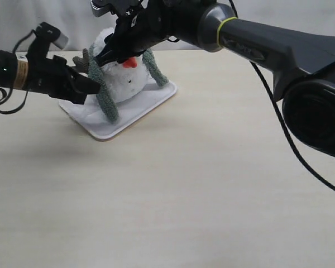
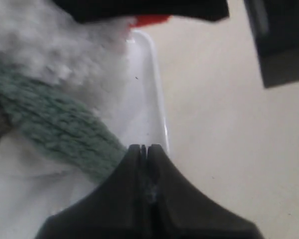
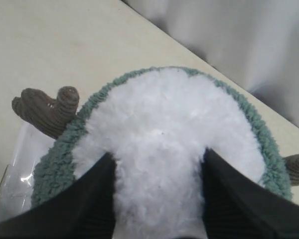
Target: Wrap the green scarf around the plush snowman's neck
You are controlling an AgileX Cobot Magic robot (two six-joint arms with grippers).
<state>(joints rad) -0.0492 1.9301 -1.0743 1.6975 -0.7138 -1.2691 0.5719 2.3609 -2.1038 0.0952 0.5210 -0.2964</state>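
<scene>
- Right gripper: jaws apart and astride the head of the plush snowman, pads pressed into the fluff on both sides. Reads as a steadying hold.
- Left gripper: jaws together with nothing between them, tip just beside the nearer end of the green scarf.
- The snowman sits on the white tray, on the far left part of the table.
- Its long axis is roughly upright, head uppermost and leaning a little. The orange nose points toward the near right of the exterior view.
- The scarf is bent in a U round the back of the head. Both tails run down the front, one on each side, to the tray. One twig arm pokes out beside the loop.
- The neck crease is hidden under the right gripper, so I can't tell if the loop sits in it or above it.
- Judgement: the loop is on but the tails aren't crossed, so the wrap is about half done.
- Hold the head with the right and don't squeeze harder, since the plush will deform and tip.
- Open the left, pinch the near tail close to its end, lift just enough to clear the body, then carry it across the front below the nose.
- Pull along the scarf's length, not sideways. A side pull drags the loop up off the head, or slides the toy on the tray.
</scene>
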